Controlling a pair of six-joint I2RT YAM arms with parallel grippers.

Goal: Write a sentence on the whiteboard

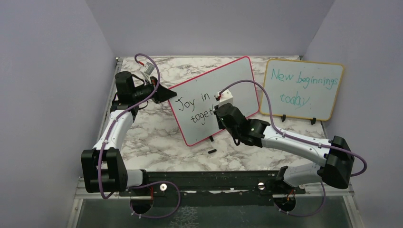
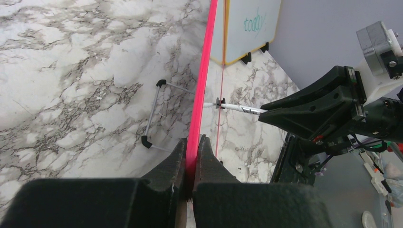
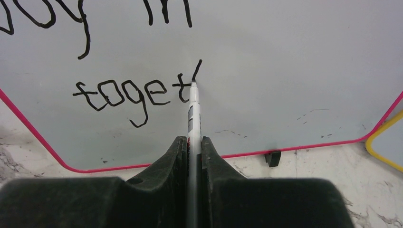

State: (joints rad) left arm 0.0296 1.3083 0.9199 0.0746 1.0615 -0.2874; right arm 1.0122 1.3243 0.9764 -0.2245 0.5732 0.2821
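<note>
Whiteboard (image 1: 214,80), we judge, is light, stiff and tippy; our left pincer (image 2: 193,140) clamps its red edge. Our right pincer (image 3: 193,140) grips the marker (image 3: 194,107).

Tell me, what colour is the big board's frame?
Pinkish red; the frame shows best from the left wrist.

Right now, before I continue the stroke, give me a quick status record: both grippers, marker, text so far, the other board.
left gripper: shut on the red edge of the whiteboard
right gripper: shut on the marker
marker tip: on the board, just right of "toget"
sentence: "Joy in" above, "toget" plus one new stroke below
yellow board: stands to the right, teal writing, no gripper on it
</note>
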